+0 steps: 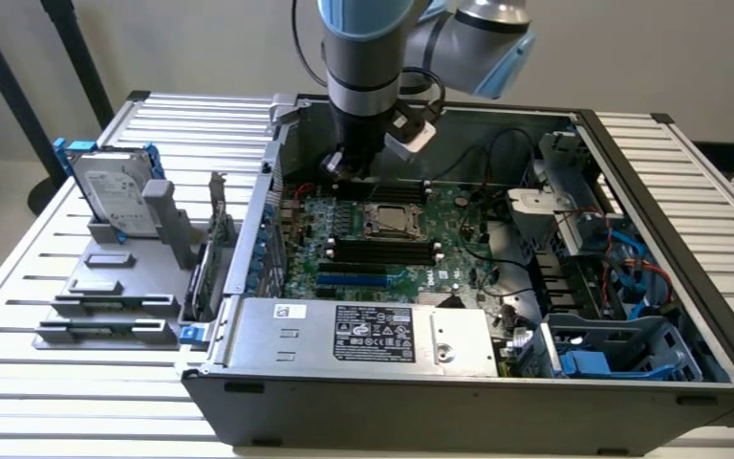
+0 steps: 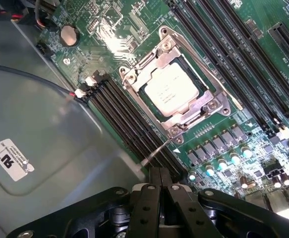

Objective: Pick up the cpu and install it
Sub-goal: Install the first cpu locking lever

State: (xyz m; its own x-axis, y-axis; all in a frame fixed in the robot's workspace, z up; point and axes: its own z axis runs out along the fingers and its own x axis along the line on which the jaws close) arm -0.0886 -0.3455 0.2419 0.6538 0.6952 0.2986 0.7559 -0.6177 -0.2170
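The cpu is a small square chip with a shiny silver top. It lies flat inside the metal socket frame on the green motherboard. In the exterior view the cpu sits mid-board inside the open computer case. My gripper hangs above the board, off to one side of the socket near the black memory slots. Its fingers are pressed together with nothing between them. Seen from the exterior camera, the gripper is low inside the case, just behind the socket and to the exterior view's left of it.
A silver hard drive with a blue bracket stands in a grey fixture at the exterior view's left. The power supply fills the case's near side. Cables and blue drive bays crowd the right. A case wall lies beside the gripper.
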